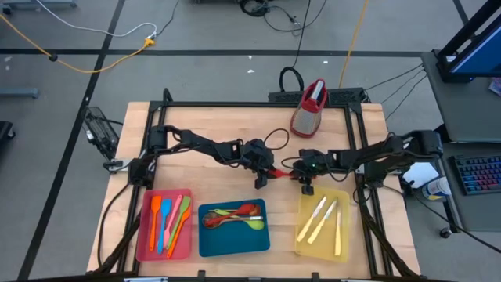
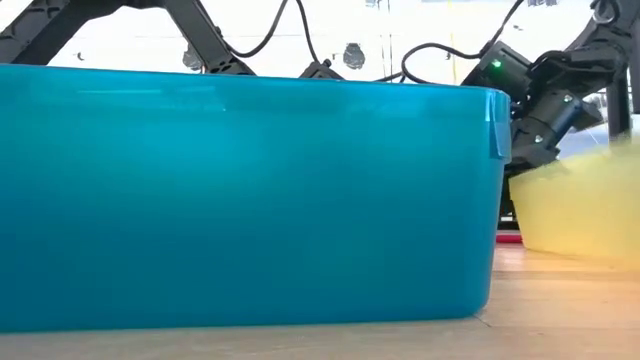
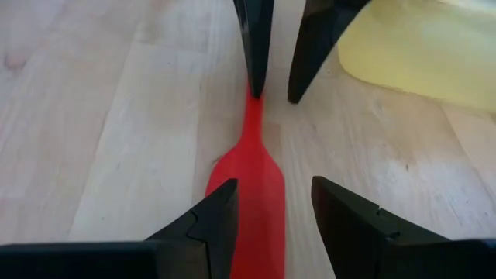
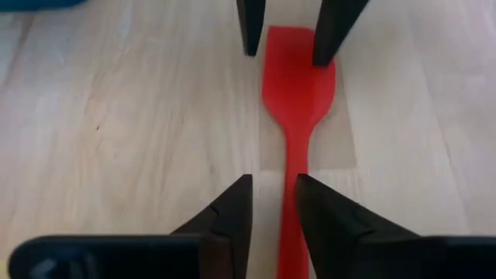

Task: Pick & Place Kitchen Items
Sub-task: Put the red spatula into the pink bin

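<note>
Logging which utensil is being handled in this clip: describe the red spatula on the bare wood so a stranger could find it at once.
On the wooden table, look between the blue tray and the yellow tray, just behind them, where the two arms meet. The red spatula lies flat there, blade by the left gripper, handle between the right gripper fingers. Of the spatulas, it alone lies outside a tray.

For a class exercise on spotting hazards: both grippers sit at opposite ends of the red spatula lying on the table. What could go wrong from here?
1. The left gripper straddles the red spatula's blade while the right gripper straddles its handle; if both close and lift, they may tug against each other.
2. The fingertips nearly meet over the table; the arms could collide.
3. The yellow tray is close, so a swing might knock it.
</note>
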You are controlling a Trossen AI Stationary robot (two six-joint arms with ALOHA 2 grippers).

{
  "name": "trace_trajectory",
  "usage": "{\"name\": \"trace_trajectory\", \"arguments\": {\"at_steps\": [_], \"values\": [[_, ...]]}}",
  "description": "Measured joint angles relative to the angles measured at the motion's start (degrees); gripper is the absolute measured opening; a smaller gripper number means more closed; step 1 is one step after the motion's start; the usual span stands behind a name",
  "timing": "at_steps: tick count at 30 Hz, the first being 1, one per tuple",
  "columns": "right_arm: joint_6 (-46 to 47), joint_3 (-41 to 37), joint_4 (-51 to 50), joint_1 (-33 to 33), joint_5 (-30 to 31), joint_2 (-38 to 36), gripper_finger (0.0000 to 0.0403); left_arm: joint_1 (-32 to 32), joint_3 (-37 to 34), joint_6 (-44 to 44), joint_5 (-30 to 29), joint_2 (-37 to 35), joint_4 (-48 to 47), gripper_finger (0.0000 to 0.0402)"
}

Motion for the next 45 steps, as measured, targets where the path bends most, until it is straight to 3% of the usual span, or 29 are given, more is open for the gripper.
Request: {"name": "trace_trajectory", "arguments": {"at_steps": [7, 18, 27, 31, 35, 41, 45], "values": [[0.9, -0.1, -2.6, 0.2, -4.0, -7.8, 0.0108, 0.0, 0.0, 0.5, 0.0, 0.0, 0.7, 0.0166], [0.1, 0.4, -5.8, -4.1, -4.1, -18.4, 0.011, 0.0, 0.1, 6.3, -3.4, 0.0, -0.7, 0.0166], [-8.3, 0.3, -19.4, -11.2, -4.6, -17.2, 0.011, 0.1, 0.1, 12.4, -5.8, 0.0, -2.1, 0.0166], [-12.6, 0.3, -20.9, -12.2, -9.3, -17.3, 0.011, 0.2, 0.2, 11.2, -6.4, -0.1, -4.1, 0.0166], [-12.6, -1.6, -20.9, -11.7, -13.3, -17.3, 0.011, 0.3, 0.2, 9.2, -6.7, -0.2, -5.5, 0.0166], [-7.5, -9.9, -9.9, -9.5, -13.2, -17.4, 0.0112, 0.3, 0.2, 9.0, -8.1, -0.2, -3.9, 0.0166], [-7.1, -10.4, -8.2, -8.9, -12.4, -17.6, 0.0132, 0.3, 0.2, 8.2, -8.5, -0.1, -2.9, 0.0166]]}}
